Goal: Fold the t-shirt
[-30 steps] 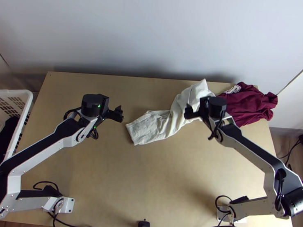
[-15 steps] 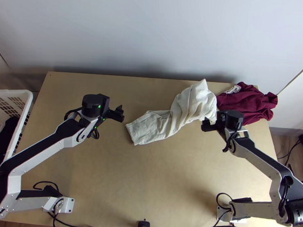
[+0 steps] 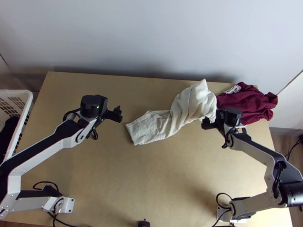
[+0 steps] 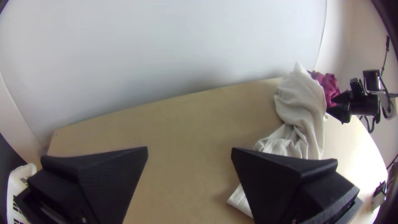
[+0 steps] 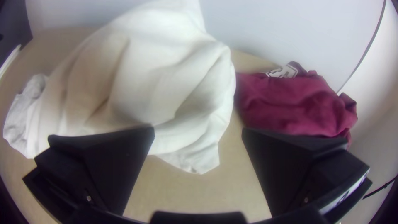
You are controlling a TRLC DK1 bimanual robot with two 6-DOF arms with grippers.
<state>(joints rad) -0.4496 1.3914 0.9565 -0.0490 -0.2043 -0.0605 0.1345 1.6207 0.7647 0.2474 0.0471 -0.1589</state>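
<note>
A plain pale wall (image 3: pixel 156 35) stands behind the light wooden bench (image 3: pixel 126 186). At the left side we record a white plastic basket (image 3: pixel 25 95) with rows of slots, with dark cloth (image 3: pixel 4 141) inside.

We take the off-white, soft fabric t-shirt (image 3: pixel 184 109) as the item to be folded. It lies bunched and twisted, from the bench's middle to the far edge, right of centre. Its nearer end is flatter, its farther end heaped. Beside that heap lies a crumpled maroon fabric garment (image 3: pixel 248 103) with a white-edged patch.

The left gripper (image 4: pixel 189 149) is apart from the cloth's flatter end, its jaws spread wide and empty. The right gripper (image 5: pixel 198 130) is at the near side of the heaped end; its jaws are likewise parted, holding nothing.

In our judgement the work is at the spreading-out step; no proper fold is found. The next move calls for a grip on a loose edge of the heap, then a pull to undo the twist. We advise care that the maroon garment is not caught along with it.
</note>
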